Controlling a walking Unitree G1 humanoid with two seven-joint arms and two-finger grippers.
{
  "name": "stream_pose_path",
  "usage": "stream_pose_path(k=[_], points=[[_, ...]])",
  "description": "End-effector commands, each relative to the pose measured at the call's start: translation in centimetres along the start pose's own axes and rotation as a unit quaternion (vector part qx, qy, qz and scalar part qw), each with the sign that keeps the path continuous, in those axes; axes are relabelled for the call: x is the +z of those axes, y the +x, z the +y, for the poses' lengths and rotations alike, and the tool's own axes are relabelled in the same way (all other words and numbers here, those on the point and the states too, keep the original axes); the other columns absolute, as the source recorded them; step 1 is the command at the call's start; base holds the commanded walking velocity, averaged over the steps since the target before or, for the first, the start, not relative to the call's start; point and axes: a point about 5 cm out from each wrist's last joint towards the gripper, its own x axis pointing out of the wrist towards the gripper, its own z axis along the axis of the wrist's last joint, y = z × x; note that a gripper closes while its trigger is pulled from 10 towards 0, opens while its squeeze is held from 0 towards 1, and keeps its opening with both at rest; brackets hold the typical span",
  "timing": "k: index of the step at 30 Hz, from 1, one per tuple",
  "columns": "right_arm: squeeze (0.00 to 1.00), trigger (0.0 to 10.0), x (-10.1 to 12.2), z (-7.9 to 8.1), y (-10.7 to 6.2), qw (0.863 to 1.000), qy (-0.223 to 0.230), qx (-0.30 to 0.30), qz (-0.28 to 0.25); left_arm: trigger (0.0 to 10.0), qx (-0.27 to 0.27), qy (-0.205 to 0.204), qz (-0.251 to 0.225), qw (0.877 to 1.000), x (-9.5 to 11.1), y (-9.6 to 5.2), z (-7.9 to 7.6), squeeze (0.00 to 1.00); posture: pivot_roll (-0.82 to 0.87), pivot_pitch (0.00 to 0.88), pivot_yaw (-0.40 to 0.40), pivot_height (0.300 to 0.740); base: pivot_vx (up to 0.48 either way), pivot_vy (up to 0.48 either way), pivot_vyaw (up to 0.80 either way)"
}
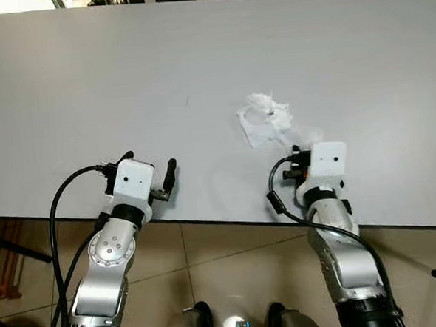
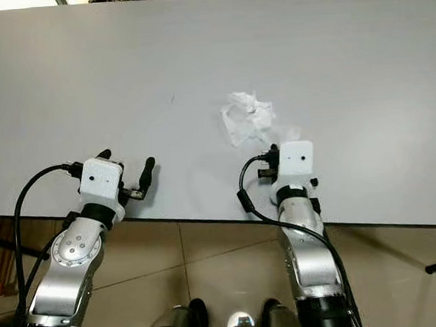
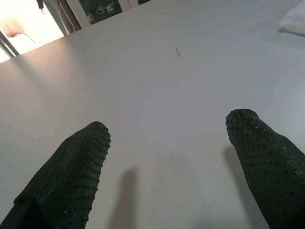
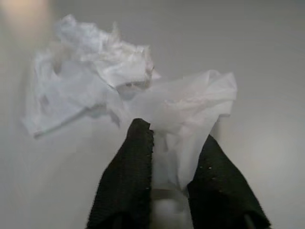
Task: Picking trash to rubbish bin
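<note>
Tissue [image 4: 143, 90] pinched between right tool [image 4: 174, 143] fingers

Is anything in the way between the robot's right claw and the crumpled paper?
No, nothing is. The right gripper already has its fingers around an edge of the crumpled tissue on the white table. The left gripper is open, off to the side.

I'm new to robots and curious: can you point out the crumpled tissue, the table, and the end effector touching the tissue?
crumpled tissue [image 1: 265, 118], left eye view, its middle.
table [image 1: 87, 82], left eye view, bare top.
right end effector [image 4: 169, 152], right wrist view, between fingertips.
</note>
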Motion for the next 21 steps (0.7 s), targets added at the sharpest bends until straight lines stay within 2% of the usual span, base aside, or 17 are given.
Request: stream_pose_path(k=[1,6,10,21], points=[[0.0,0.0,0.3,-0.1,-0.3,1.0,-0.003,-0.005,-0.003,10.0,0.0,0.005,0.004,1.0,-0.1,0.0,0.0,0.0,0.08,0.231,0.078,0.74,0.0,0.0,0.0],[0.0,0.0,1.2,0.3,-0.8,1.0,-0.009,0.01,-0.026,10.0,0.0,0.005,0.003,1.0,-0.1,0.1,-0.1,0.0,0.08,0.228,0.08,0.74,0.0,0.0,0.0],[0.0,0.0,2.9,1.2,-0.5,0.997,-0.019,0.03,-0.066,10.0,-0.002,0.004,0.001,1.0,-0.1,0.3,-0.3,0.0,0.07,0.225,0.083,0.74,0.0,0.0,0.0],[0.0,0.0,5.4,2.0,-0.2,0.991,-0.042,0.044,-0.116,10.0,0.001,0.003,0.0,1.0,-0.1,0.4,-0.3,0.0,0.07,0.223,0.078,0.74,0.0,0.0,0.0]])
